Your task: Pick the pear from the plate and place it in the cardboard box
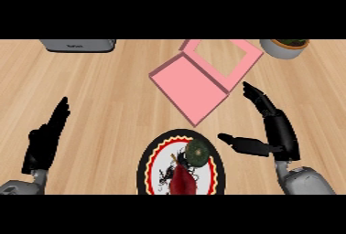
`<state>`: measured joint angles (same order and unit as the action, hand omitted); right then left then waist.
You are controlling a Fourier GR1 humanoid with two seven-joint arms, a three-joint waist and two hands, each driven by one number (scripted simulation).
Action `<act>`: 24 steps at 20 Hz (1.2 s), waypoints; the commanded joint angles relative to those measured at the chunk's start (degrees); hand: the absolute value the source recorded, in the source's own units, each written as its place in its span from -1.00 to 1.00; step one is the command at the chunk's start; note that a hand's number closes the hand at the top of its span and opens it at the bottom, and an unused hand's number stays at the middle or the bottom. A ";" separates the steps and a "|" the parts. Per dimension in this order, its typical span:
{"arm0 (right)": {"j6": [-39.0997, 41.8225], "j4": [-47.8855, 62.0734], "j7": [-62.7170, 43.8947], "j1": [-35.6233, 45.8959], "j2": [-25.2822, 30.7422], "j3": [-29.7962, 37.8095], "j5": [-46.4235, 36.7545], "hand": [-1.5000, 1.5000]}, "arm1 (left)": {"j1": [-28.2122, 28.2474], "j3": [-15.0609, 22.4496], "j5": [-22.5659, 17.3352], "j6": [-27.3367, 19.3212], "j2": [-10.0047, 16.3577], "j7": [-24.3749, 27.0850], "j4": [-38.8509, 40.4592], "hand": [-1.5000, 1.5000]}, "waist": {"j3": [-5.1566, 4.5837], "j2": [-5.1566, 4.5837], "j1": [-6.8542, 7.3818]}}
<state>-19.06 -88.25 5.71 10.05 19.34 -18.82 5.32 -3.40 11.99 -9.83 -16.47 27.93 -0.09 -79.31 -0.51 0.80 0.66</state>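
One pear (182,179), dark red with a brown stem pointing far, lies on the near half of the patterned plate (147,160) at the counter's (101,91) near centre. A round dark green item (198,152) sits just beside it on the far right. Just right of the plate you have the right hand (278,137), released, fingers straight and thumb spread toward the plate, touching nothing. Your left hand (42,139) rests open at the near left. Beyond the plate lies the pink cardboard box (191,87), opened out. Farther still, you see a grey appliance (78,45) at the left and a potted plant (286,45) at the right.
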 commanded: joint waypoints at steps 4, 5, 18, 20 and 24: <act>-23.53 1.05 4.79 -4.38 -18.82 -12.60 -11.77 -1.00 | 0.60 1.22 2.13 -1.52 -0.67 -2.26 -5.21 0.00 | 0.54 -0.61 0.01; -20.54 1.30 2.16 -2.07 -18.17 -11.37 -15.11 -1.00 | -0.50 1.19 4.11 -1.46 -2.55 -1.06 -1.78 0.00 | 0.49 -0.75 -0.57; 11.06 -7.21 -37.73 5.61 5.37 -24.58 -31.85 -1.00 | 2.43 1.11 3.26 -0.92 -0.68 -4.16 -7.17 0.00 | 0.14 -0.01 -0.68; 16.82 -9.52 -43.98 7.53 6.04 -25.59 -31.49 -1.00 | 2.56 1.33 3.59 -1.45 -2.05 -3.02 -5.79 0.00 | 0.19 -0.35 -0.80; 26.74 -12.87 -56.62 12.46 -0.03 -27.34 -27.78 -1.00 | 0.82 1.44 4.78 -2.12 -3.26 -3.25 -5.87 0.00 | 0.38 -0.65 -0.47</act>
<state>-1.21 -98.22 -39.93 18.52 22.10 -44.50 -24.16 -1.42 13.48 -5.56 -18.25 25.77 -3.04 -85.53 -0.24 0.39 0.06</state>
